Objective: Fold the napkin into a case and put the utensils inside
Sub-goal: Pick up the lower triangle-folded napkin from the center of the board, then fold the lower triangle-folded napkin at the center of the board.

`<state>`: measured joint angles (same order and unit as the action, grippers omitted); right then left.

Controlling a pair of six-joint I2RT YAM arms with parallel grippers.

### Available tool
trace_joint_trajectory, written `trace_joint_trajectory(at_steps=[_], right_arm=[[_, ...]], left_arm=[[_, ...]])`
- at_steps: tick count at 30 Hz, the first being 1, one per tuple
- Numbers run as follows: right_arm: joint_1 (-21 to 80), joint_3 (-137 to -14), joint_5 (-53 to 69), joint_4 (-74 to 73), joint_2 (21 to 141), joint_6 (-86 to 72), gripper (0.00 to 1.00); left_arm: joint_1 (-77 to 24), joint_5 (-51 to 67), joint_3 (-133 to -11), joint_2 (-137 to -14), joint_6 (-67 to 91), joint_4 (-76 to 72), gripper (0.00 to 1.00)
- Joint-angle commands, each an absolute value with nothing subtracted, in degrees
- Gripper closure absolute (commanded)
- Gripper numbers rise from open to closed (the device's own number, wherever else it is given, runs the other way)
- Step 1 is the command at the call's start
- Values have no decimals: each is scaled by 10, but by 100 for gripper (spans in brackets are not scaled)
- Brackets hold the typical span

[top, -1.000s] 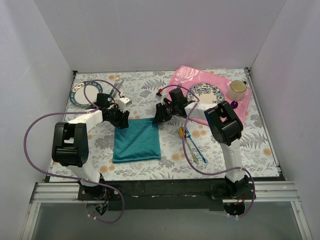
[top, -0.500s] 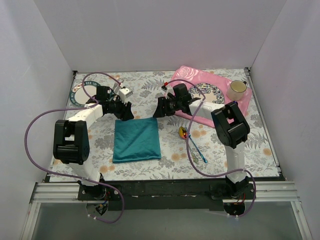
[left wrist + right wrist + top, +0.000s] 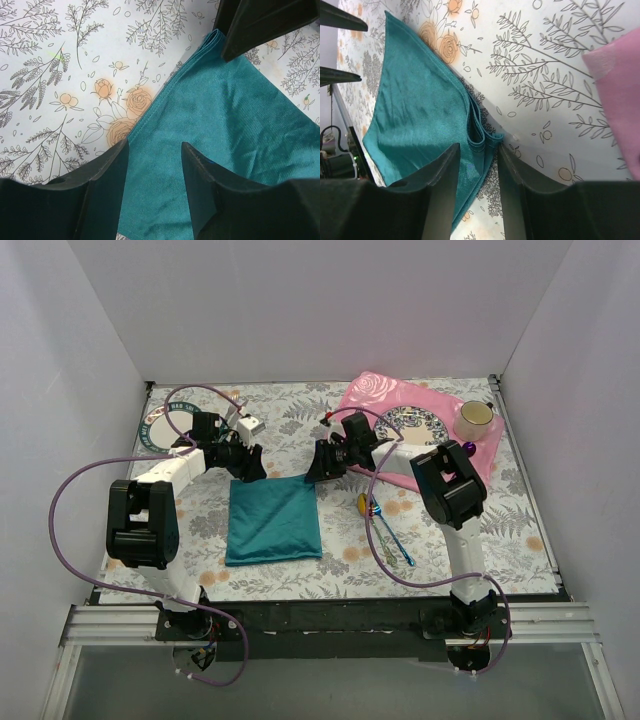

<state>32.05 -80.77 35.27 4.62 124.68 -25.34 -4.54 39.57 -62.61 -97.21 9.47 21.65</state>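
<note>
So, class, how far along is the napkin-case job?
Done: napkin folded into a layered rectangle. In hand: left jaws and right jaws stand open at its far corners. Left: folding it narrower, then slipping in the utensils lying beside it.

The folded teal napkin (image 3: 272, 520) lies flat on the counter (image 3: 300, 415). The left tool (image 3: 250, 470) is at its far left corner, the right tool (image 3: 314, 470) at its far right. The shiny utensils (image 3: 385, 525) lie beside it.

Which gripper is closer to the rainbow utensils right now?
Right. The right gripper hovers at the far right corner of the napkin, with the utensils lying just right of it, toward the bases. The left gripper is at the far left corner, across the napkin from them.
</note>
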Motion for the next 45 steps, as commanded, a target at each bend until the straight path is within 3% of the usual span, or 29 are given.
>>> trace_joint_trajectory(at_steps=[1,8,12,33,45], right_arm=[[322,-814,392,71,1252,-267,59],[325,-824,400,68,1233,-220,91],[337,-841,406,34,1231,-125,99],[464,-707,294,57,1114,293,99],[523,-650,309,54,1054,480,99]], left_arm=[[-47,393,-633,-968,95,219,55],[-22,413,-652,-979,128,222,55],[-3,423,-657,-976,137,231,55],[98,451,-646,-954,95,278,54],[125,452,-621,-930,67,292,54]])
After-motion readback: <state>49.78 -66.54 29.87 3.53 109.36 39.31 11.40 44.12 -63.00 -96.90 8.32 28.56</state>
